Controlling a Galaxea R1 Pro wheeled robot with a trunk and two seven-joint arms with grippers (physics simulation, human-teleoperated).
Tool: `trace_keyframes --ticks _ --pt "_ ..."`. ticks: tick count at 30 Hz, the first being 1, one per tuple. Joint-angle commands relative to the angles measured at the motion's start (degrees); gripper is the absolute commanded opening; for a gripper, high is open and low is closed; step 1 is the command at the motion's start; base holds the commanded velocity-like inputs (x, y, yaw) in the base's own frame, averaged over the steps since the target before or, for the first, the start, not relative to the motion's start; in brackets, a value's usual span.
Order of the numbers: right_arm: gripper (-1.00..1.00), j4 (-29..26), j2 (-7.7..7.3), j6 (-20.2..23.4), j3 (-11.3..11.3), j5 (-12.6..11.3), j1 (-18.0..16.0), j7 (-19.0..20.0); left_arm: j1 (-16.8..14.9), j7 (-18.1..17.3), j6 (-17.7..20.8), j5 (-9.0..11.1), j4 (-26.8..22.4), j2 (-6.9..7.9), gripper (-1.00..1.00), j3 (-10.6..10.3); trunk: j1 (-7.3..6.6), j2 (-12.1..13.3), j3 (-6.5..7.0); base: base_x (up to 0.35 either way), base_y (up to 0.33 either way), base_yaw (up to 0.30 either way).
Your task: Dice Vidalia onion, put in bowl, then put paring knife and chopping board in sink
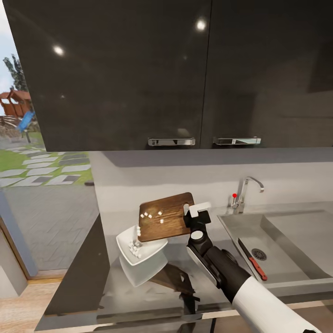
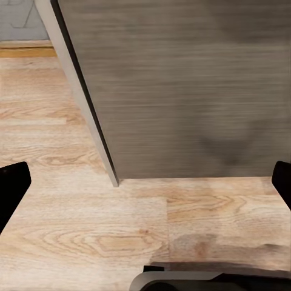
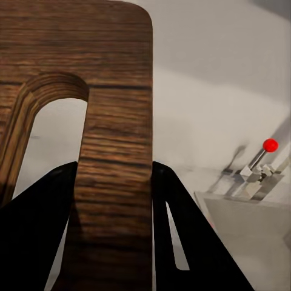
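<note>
Right gripper (image 1: 196, 211) is clamped on the chopping board (image 1: 166, 216), fingers (image 3: 176, 218) pinching the strip of wood beside the oval slot. The board is lifted off the tabletop (image 1: 152, 296) and tilted, low end down over the bowl (image 1: 141, 253), near the tabletop's left end.

Diced onion (image 1: 152, 215): several white cubes sit loose on the board face, a few hang at its low edge, and more lie inside the bowl. The bowl itself stands upright, resting on the tabletop just under the board's low corner.

Paring knife (image 1: 252, 260) lies in the sink (image 1: 300, 240), down in the basin next to the round drain, red handle toward the tabletop's front edge. The tap (image 1: 245, 192) with red knob (image 3: 270, 145) stands at the sink's back edge, against the wall.

Left gripper: the left wrist view shows dark finger tips (image 2: 12, 188) at both picture edges, spread wide apart with nothing between them, so it is released. It faces wooden floor (image 2: 91, 230) and a grey cabinet side (image 2: 182, 91).
</note>
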Motion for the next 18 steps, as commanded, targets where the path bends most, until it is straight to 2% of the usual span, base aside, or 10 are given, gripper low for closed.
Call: trace_keyframes --ticks 1,7,18 --pt "-1.00 0.0 -0.02 0.2 0.4 -0.2 -0.1 -0.4 0.0 0.3 -0.1 0.5 -0.1 0.08 1.00 -0.4 0.02 0.0 -0.01 0.000 0.000 0.000" --pt "-1.00 0.1 -0.02 0.2 2.3 -0.1 -0.1 -0.4 0.0 0.3 -0.1 0.5 -0.1 0.08 1.00 -0.4 0.02 0.0 -0.01 0.000 0.000 0.000" --pt "-1.00 0.1 0.05 0.2 2.6 -0.1 -0.1 -0.5 0.0 0.3 -0.1 0.5 -0.1 0.08 1.00 -0.4 0.02 0.0 -0.01 0.000 0.000 0.000"
